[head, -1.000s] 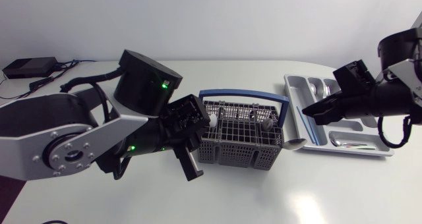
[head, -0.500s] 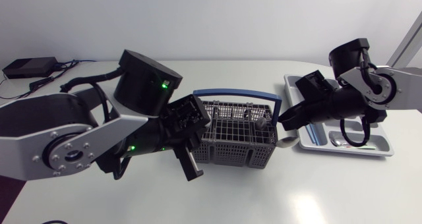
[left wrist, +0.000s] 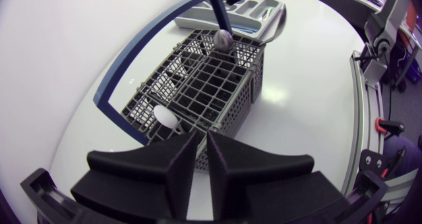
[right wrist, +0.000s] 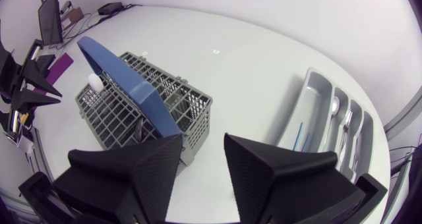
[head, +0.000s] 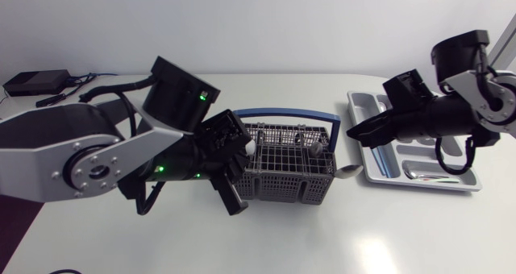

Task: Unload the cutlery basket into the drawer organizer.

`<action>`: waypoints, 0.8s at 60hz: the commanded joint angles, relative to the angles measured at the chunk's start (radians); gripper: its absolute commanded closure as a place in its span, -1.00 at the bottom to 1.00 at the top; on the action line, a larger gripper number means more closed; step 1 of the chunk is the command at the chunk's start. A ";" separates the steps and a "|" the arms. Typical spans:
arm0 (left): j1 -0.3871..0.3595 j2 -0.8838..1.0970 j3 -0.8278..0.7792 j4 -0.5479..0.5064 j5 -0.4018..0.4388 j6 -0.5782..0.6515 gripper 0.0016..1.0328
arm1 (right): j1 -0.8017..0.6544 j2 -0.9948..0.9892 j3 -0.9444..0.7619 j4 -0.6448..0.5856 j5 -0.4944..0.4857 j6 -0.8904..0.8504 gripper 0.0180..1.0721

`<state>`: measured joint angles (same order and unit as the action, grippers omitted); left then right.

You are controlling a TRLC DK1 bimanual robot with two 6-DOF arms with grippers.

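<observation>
The grey wire cutlery basket (head: 290,173) with a blue handle (head: 292,113) stands mid-table. A white utensil head (head: 256,146) and a grey one (head: 317,151) stick up in it. My left gripper (head: 230,195) is at the basket's left corner, its fingers almost together with nothing between them (left wrist: 201,151). My right gripper (head: 353,134) hovers open and empty (right wrist: 203,148) between the basket's right end and the grey drawer organizer (head: 371,173). A metal spoon (head: 348,171) sticks out of the basket's right end toward the organizer.
The organizer (right wrist: 315,95) holds a blue-handled piece (right wrist: 298,135) and spoons (right wrist: 336,105) in its long compartments. A black box with cables (head: 36,82) sits at the far left of the table. Bare white tabletop lies in front of the basket.
My right gripper swung from over the organizer to the basket's right end, then drew back slightly and opened. The basket and my left arm shifted a little.
</observation>
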<state>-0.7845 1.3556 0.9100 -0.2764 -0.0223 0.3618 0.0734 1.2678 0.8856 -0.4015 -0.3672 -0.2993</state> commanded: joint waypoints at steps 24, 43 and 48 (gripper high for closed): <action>0.148 0.178 0.213 -0.092 0.087 -0.253 0.32 | -0.144 -0.099 -0.140 -0.031 -0.145 -0.066 -0.33; 0.208 0.232 0.308 -0.230 0.196 -0.328 0.15 | -0.195 -0.096 -0.174 -0.025 -0.187 -0.098 -0.33; 0.205 0.235 0.306 -0.230 0.196 -0.333 0.02 | -0.196 -0.097 -0.181 -0.025 -0.188 -0.100 -0.33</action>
<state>-0.5835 1.5612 1.1889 -0.4931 0.1593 0.0631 -0.1146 1.1706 0.7326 -0.4221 -0.5495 -0.3786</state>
